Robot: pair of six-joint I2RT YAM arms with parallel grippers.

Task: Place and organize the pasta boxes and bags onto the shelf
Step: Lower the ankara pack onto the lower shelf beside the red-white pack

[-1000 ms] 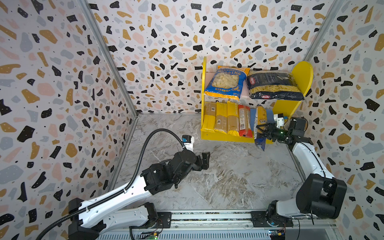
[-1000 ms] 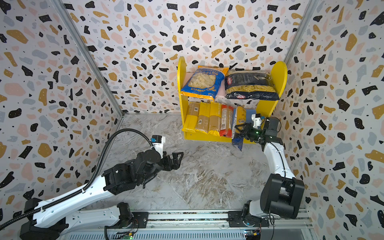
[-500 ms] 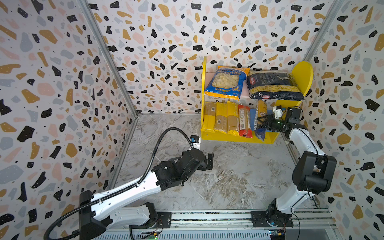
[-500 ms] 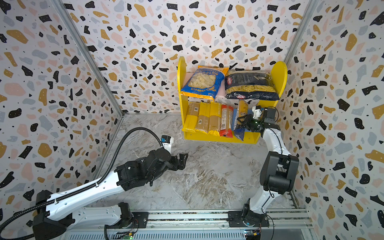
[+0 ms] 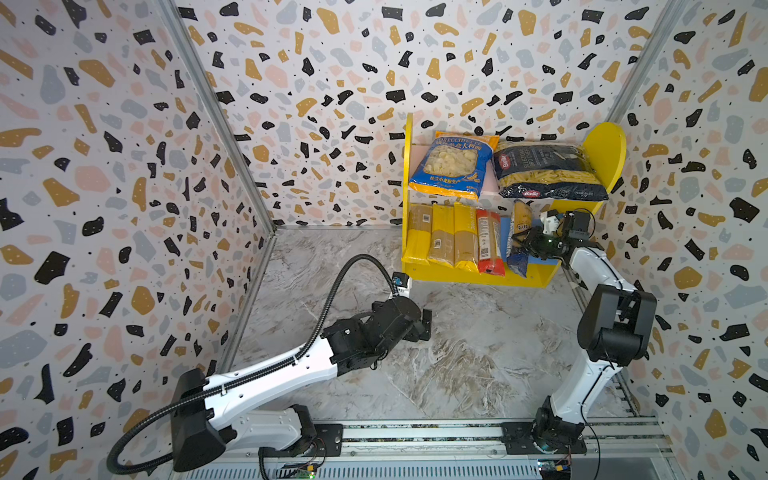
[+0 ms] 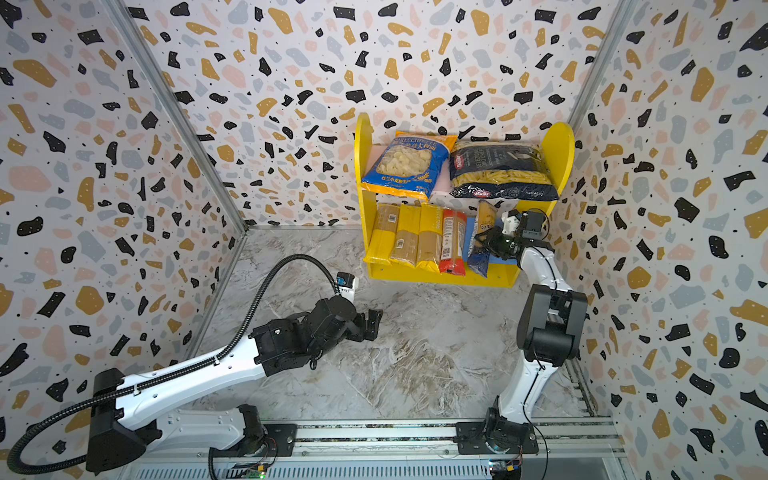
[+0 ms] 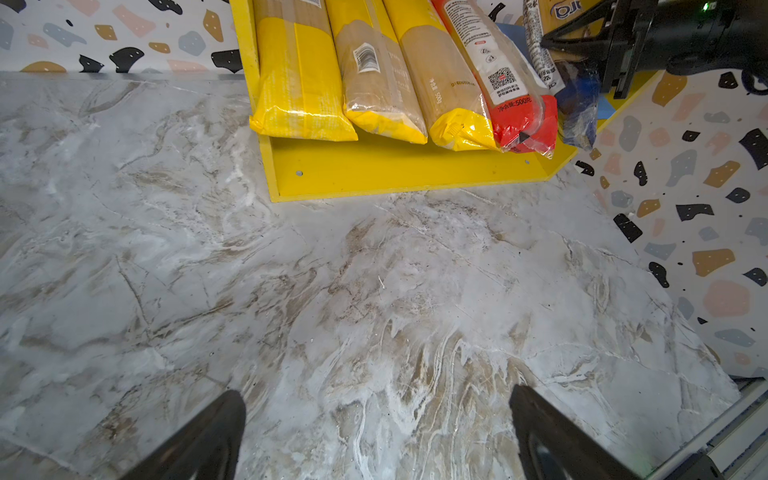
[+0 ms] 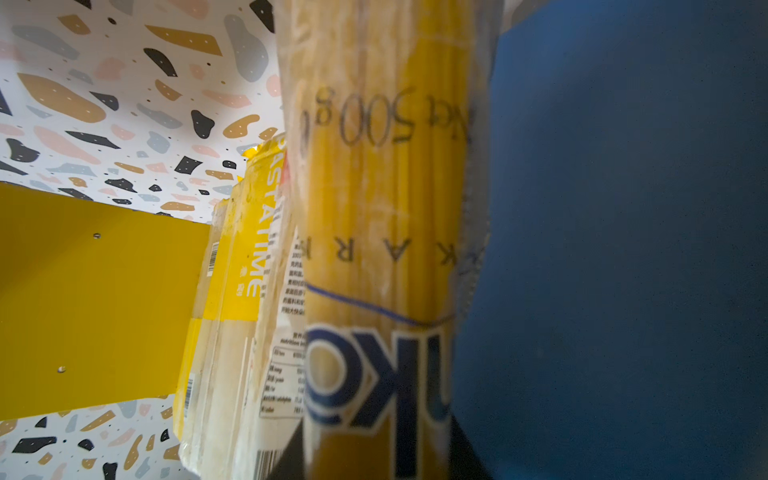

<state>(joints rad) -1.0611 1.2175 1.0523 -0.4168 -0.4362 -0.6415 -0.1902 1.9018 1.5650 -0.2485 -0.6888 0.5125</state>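
Observation:
The shelf [image 5: 606,145] stands at the back right. On its upper board lie the blue-orange bag [image 5: 453,166] and the navy Barilla bag [image 5: 548,170]. Three yellow spaghetti packs [image 5: 441,237] and a slim red pack [image 5: 489,243] lean side by side on the lower tier. My right gripper [image 5: 524,245] is shut on the blue-ended pack [image 5: 519,237], holding it on the lower tier just right of the red one; the right wrist view shows this pack [image 8: 382,249] between the jaws. My left gripper [image 5: 424,328] hovers open over the table, empty [image 7: 374,432].
The marble tabletop [image 5: 478,353] stretches in front of the shelf. Patterned walls [image 5: 124,166] close in on three sides, the right one just beside the shelf. The blue lower board [image 8: 623,249] shows to one side of the held pack.
My right gripper has carried the blue-ended pack from the shelf's front edge back into the lower tier. The left arm has advanced toward the shelf, still open.

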